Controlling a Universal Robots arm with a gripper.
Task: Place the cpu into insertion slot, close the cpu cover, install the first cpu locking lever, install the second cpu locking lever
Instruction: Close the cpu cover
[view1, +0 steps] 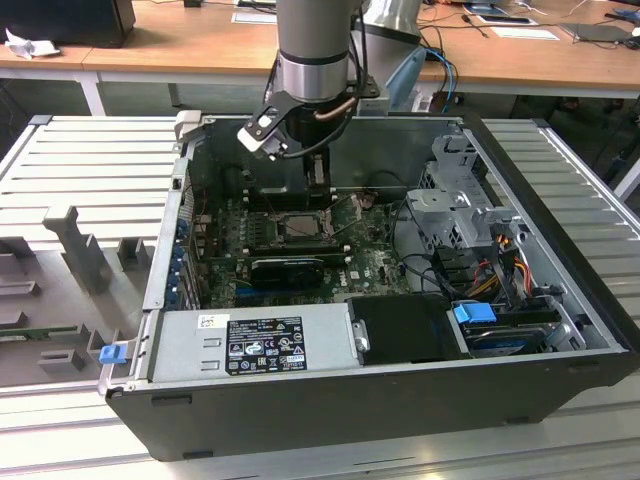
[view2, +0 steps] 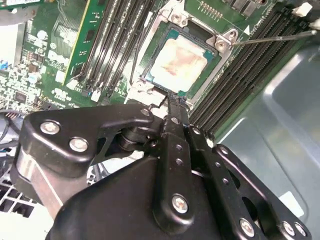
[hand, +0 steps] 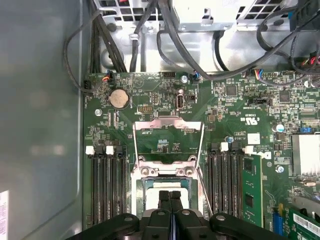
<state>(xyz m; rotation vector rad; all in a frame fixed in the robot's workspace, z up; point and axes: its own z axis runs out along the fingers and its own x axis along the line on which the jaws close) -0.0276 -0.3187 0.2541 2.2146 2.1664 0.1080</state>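
Closest to the lens in both wrist views are the black jaws, pressed fully together: the two fingers (hand: 164, 199) sit side by side, touching along their length, with nothing visible between them. In the second wrist view the fingers (view2: 176, 135) show edge-on as one narrow black bar whose tip ends just at the near edge of the socket.

Beyond that tip lies the cpu (view2: 180, 57), its pale tan-silver face up and flat, seated inside the insertion slot (hand: 165, 170). In the first wrist view a strip of the cpu (hand: 167, 185) shows just past the fingertips.

The cpu cover (hand: 168, 123) is swung open away from the slot, and green circuit board shows through its square window. A thin metal locking lever (view2: 272, 36) angles out from one corner of the socket across the black memory slots (view2: 115, 40). A round coin battery (hand: 119, 98) sits on the board past the cover.

In the exterior view the robot arm (view1: 315, 50) reaches down into the open computer case (view1: 330, 400), ending above the cpu (view1: 300, 226). A long black card (view1: 288, 268) lies just beside the socket, and a grey power supply (view1: 250, 345) sits along the case's near wall. The case rests on a ribbed grey tabletop (view1: 90, 160).
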